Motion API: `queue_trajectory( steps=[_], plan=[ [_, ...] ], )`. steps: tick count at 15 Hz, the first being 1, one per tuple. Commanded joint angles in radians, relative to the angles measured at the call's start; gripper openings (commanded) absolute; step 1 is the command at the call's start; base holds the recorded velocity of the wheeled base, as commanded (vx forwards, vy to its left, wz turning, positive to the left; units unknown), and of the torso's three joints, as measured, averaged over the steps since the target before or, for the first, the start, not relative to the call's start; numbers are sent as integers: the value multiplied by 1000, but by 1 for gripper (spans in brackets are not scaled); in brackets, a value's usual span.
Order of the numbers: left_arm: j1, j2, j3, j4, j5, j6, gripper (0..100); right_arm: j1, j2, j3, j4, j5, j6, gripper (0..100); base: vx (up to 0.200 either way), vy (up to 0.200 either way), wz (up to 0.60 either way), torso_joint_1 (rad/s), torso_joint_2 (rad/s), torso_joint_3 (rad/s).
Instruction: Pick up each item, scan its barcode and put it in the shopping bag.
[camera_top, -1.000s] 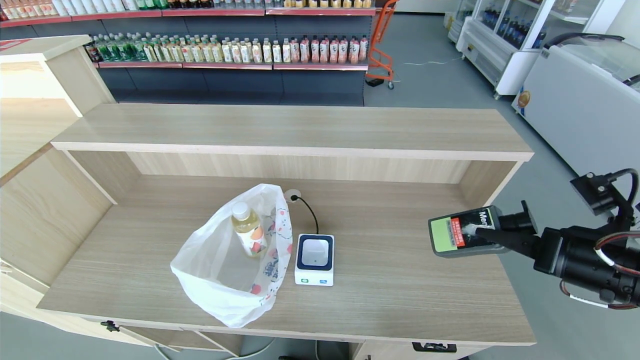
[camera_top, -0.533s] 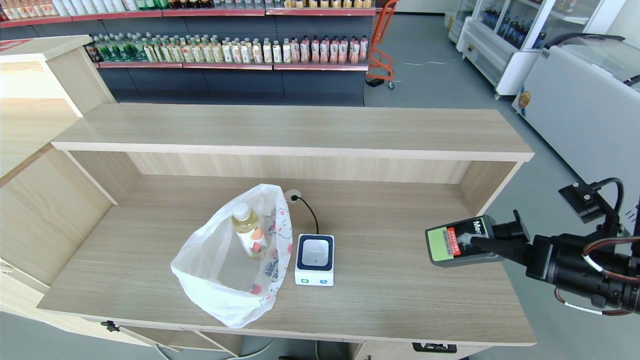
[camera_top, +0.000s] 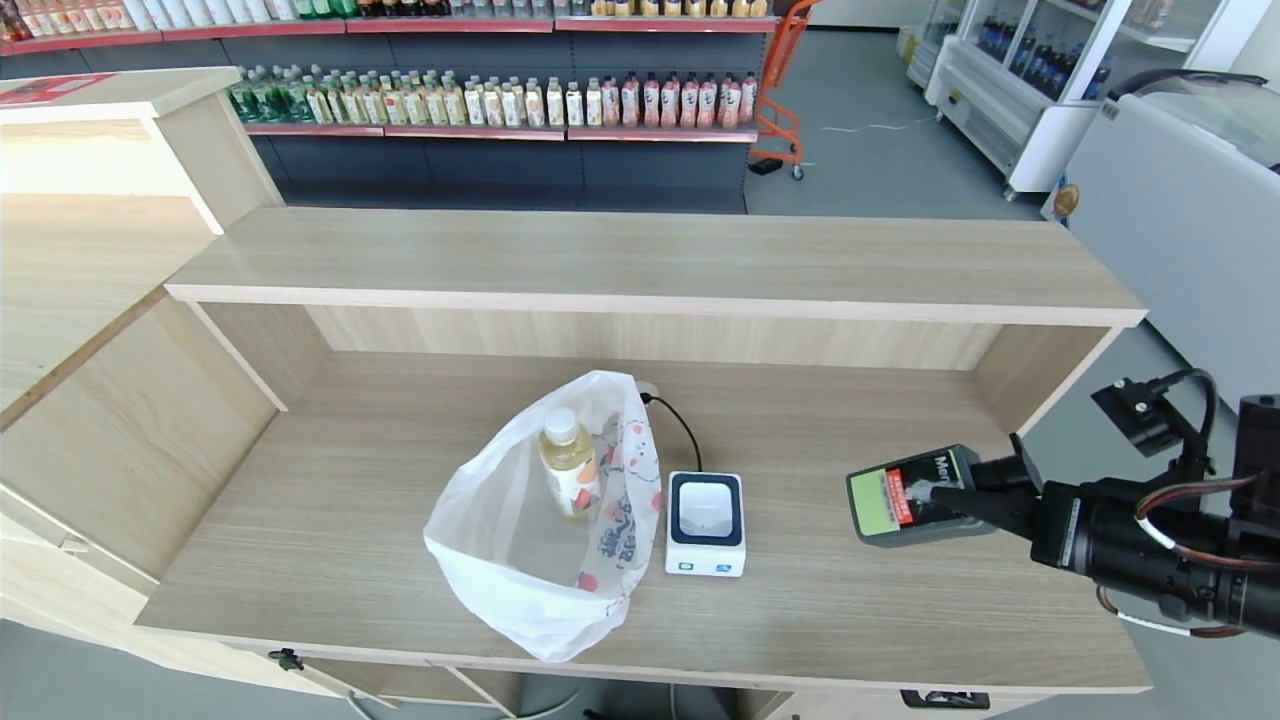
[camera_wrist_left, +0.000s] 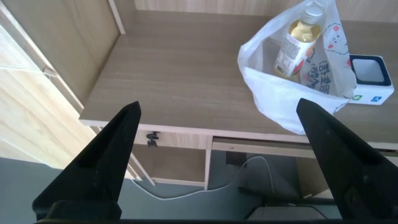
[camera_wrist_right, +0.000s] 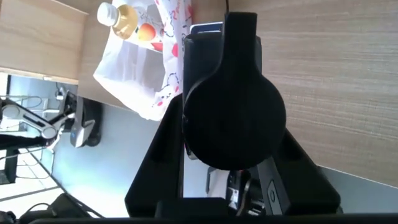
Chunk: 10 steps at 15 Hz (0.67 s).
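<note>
My right gripper (camera_top: 937, 491) is shut on a dark container (camera_top: 905, 495) with a green end and a red label, held above the right part of the wooden counter (camera_top: 800, 610). The white barcode scanner (camera_top: 706, 522) sits to its left on the counter. Beside the scanner stands an open white shopping bag (camera_top: 520, 570) with a yellow drink bottle (camera_top: 568, 475) upright inside. In the right wrist view the dark container (camera_wrist_right: 230, 118) hides most of the scanner (camera_wrist_right: 205, 28). My left gripper (camera_wrist_left: 221, 168) hangs open off the counter's near edge, apart from the bag (camera_wrist_left: 280, 99).
A raised shelf (camera_top: 650, 265) runs along the counter's far side, with side walls at both ends. The scanner's black cable (camera_top: 685, 435) runs back to a hole behind the bag. Store shelves of bottles and freezers stand beyond.
The head camera has shifted, sliding the whole scene to the right. My right gripper has lowered and carried the dark container closer to the scanner.
</note>
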Motion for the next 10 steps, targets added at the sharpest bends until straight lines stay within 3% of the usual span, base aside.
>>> queue_trajectory(
  steps=[1, 3, 10],
  plan=[
    [0, 0, 0, 0, 1, 1, 100, 5, 90, -20, -3, -39, -21, 0, 0, 200, 0, -2, 2, 2],
    [0, 0, 0, 0, 1, 1, 100, 24, 158, -47, -9, -82, -21, 0, 0, 200, 0, 0, 0, 2],
    [0, 0, 0, 0, 1, 2, 100, 35, 328, -156, -13, -96, -24, 0, 0, 0, 0, 0, 0, 0]
  ],
)
